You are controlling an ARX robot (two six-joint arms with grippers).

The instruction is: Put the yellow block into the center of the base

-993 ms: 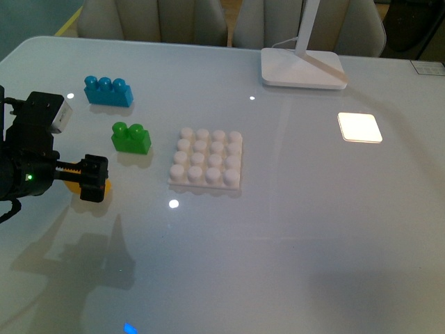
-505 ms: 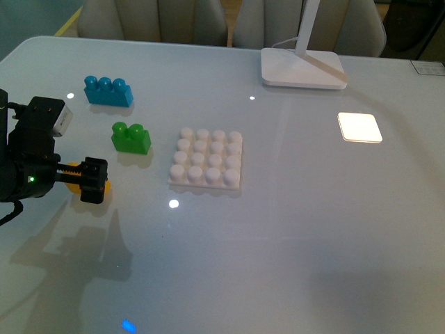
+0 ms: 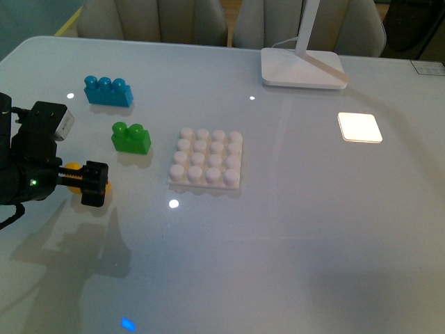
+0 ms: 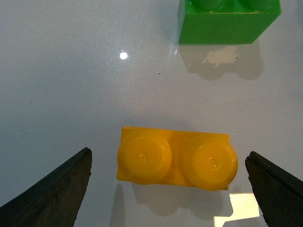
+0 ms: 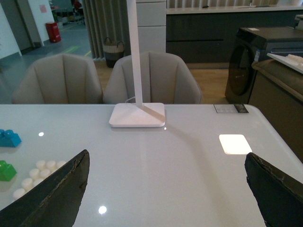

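Both left tool (image 4: 168, 153) fingers (image 4: 57, 189) flank the yellow block (image 4: 176, 160), untouching.

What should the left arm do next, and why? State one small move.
Probably close the left end effector on the yellow block, lowering slightly first if needed. The left wrist view shows its fingers open on either side of the block, touching neither end, with the block roughly centred between them. The base carries no brick.

The left arm (image 3: 31, 167) reaches in low from the robot's left side, with the left gripper (image 4: 170, 189) pointing downward, jaws spread wide and neither finger touching anything. The right gripper (image 5: 165, 198) is raised and faces forward, jaws likewise wide apart and empty.
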